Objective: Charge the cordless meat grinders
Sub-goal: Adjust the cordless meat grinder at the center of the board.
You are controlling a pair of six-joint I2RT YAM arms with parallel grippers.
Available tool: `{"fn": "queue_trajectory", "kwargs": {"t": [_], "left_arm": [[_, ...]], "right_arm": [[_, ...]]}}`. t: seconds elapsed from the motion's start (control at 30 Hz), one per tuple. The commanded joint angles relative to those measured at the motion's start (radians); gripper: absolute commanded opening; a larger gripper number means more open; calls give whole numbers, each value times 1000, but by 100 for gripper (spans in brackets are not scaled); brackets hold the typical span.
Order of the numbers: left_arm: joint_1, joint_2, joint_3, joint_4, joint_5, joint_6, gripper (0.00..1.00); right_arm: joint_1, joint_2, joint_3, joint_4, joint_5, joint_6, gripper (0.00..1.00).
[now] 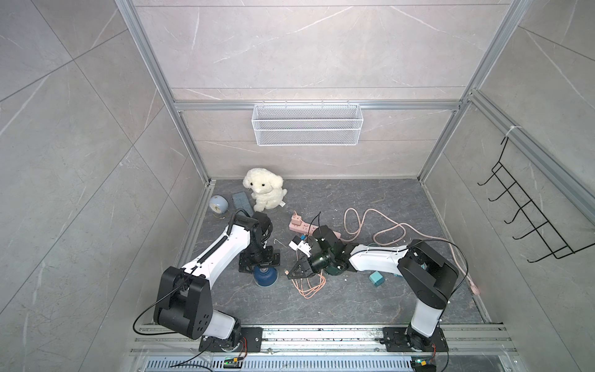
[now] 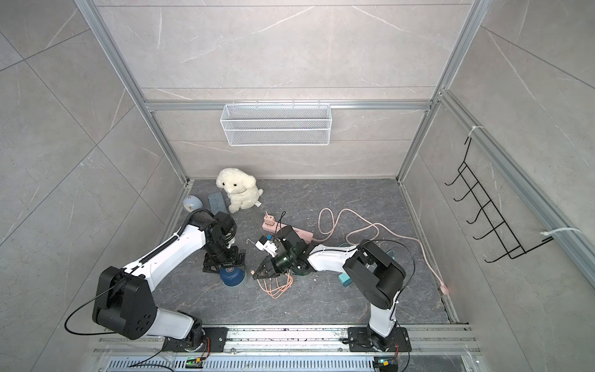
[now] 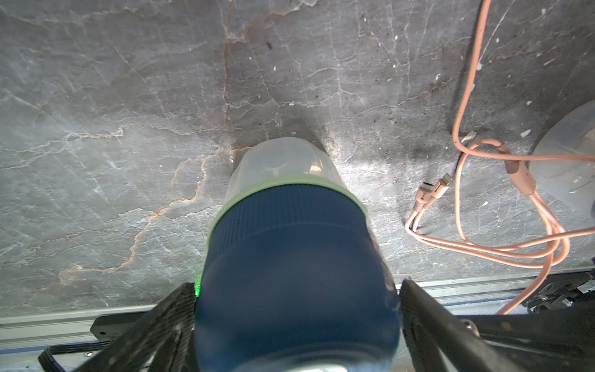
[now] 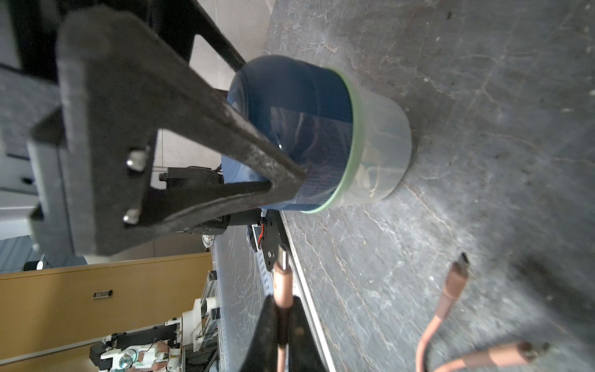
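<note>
The navy blue cordless meat grinder [image 1: 264,277] [image 2: 232,278] stands on its clear cup at the front left of the floor. My left gripper [image 1: 262,267] [image 3: 297,285] comes down over it, open wide. One finger stands close against each side of the blue body [image 3: 296,257]. The dark green grinder [image 1: 336,272] [image 2: 302,270] is mostly hidden under my right wrist. My right gripper [image 1: 291,272] [image 4: 283,309] is shut on a plug of the salmon charging cable [image 4: 282,280]. It holds the plug just right of the blue grinder [image 4: 299,106], apart from it. The cable's coil [image 1: 309,285] lies on the floor below.
Two loose cable plugs [image 3: 431,190] lie beside the blue grinder. A pink power strip [image 1: 299,225] with its long cord [image 1: 386,232] lies mid-floor, a white adapter [image 1: 299,244] beside it. A teal plug cube [image 1: 376,277] sits under my right arm. A plush dog [image 1: 264,191] and a pale blue ball [image 1: 218,204] stand back left.
</note>
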Motion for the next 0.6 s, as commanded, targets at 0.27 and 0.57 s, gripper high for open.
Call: {"fn": "queue_trajectory", "kwargs": {"t": [0.27, 0.57], "left_arm": [[-3, 62, -13, -9, -16, -139, 96], [-3, 60, 19, -36, -116, -392, 67]], "right_arm": [[-3, 13, 24, -1, -20, -3, 0], [-10, 8, 24, -24, -43, -26, 0]]}}
